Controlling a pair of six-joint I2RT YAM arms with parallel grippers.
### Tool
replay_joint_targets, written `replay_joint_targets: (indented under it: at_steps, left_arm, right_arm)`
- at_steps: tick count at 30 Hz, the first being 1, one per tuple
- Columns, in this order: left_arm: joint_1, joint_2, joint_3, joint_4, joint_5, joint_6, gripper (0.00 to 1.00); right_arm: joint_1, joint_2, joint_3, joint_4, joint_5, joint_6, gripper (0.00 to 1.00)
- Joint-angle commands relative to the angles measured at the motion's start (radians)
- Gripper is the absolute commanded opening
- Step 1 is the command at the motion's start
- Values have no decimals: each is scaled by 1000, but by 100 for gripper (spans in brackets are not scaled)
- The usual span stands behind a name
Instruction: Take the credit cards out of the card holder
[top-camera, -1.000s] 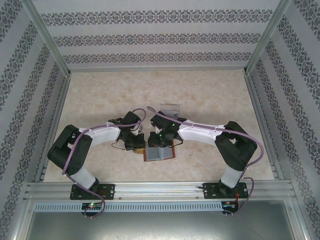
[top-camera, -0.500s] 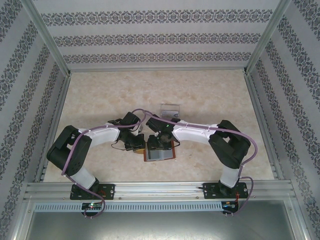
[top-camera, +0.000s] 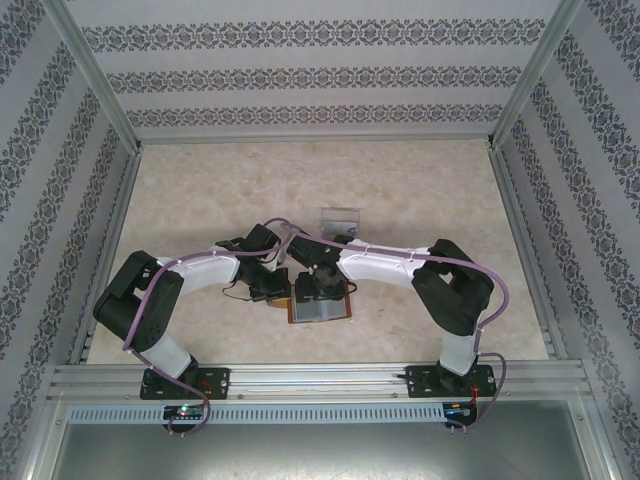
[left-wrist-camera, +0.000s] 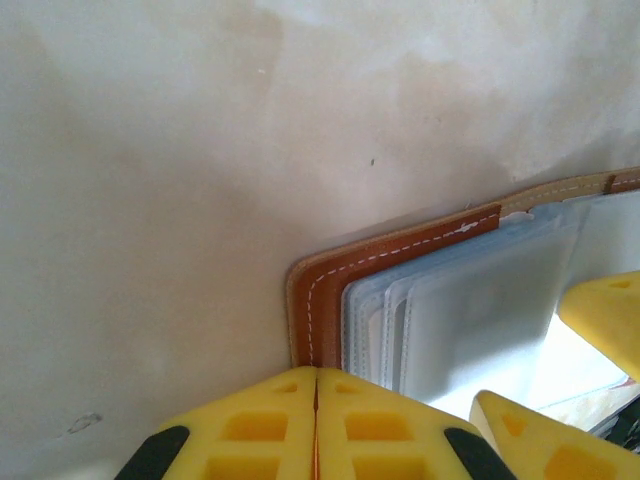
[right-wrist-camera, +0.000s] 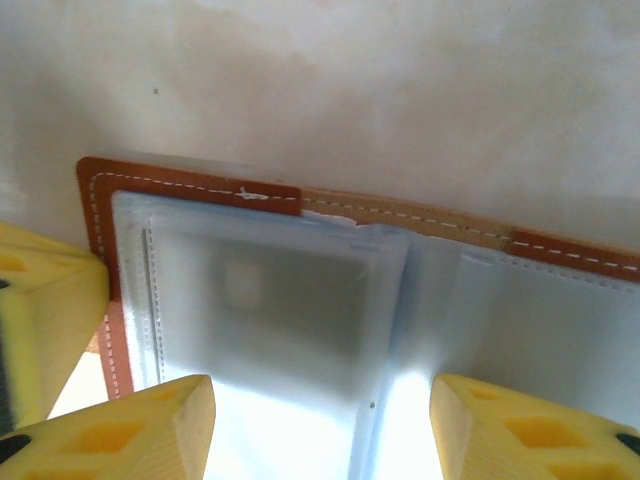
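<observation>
Reddish-brown leather card holder (top-camera: 320, 307) lying unfolded on pale marbled table (top-camera: 200, 190), left gripper (left-wrist-camera: 316, 378) sitting pinched closed at its edge, right gripper (right-wrist-camera: 320, 390) hanging wide-jawed right above.

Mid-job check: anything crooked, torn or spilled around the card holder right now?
Nothing stands out. The card holder lies open and flat, with no tear or spill visible. The left gripper is shut at its corner, the right gripper open over the pockets.

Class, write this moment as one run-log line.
left fingers: shut on holder edge | right fingers: open over holder | holder: lying open
</observation>
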Motion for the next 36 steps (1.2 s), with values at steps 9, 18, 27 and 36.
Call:
replay_joint_targets:
  at_steps: [9, 18, 27, 36]
  left_arm:
    - [-8, 12, -22, -21, 8, 30, 8]
    - [-9, 12, -17, -26, 5, 30, 8]
    - [-9, 6, -22, -34, 2, 34, 8]
    - [-9, 2, -28, -33, 1, 31, 7]
  right_arm:
    - [13, -36, 22, -56, 64, -3, 60]
    - [14, -85, -28, 72, -50, 33, 43]
    - [14, -24, -34, 93, -69, 43, 43]
    - [19, 9, -30, 41, -28, 35, 53]
